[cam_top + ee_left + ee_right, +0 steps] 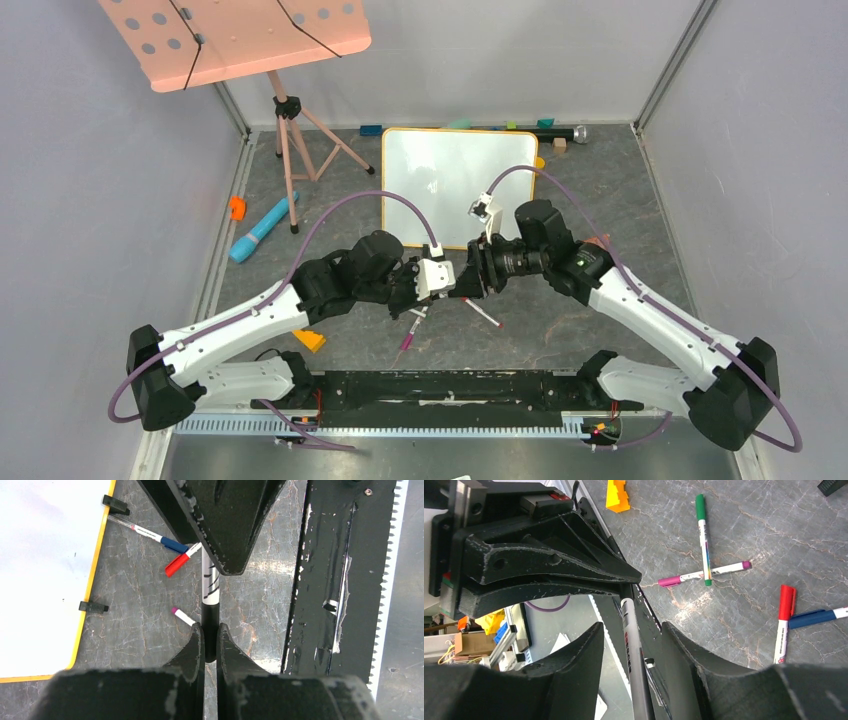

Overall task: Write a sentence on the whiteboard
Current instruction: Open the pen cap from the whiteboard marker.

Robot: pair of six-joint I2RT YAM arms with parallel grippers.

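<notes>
Grey marbled bench (620, 200), a bare whiteboard (440, 180), and one marker (210, 592) between two end effectors: writing not begun.
We see the left end effector (210, 632) clenched on the marker's dark end. The right end effector (633, 630) faces it, jaws standing apart on either side of the barrel and gripping nothing we can make out. Just beyond both lies the whiteboard, flat, with no sentence legible on it. We judge this an uncapping or handover stage, so the whole sentence is left to write. Spare markers (701, 530) lie on the bench beneath them.
</notes>
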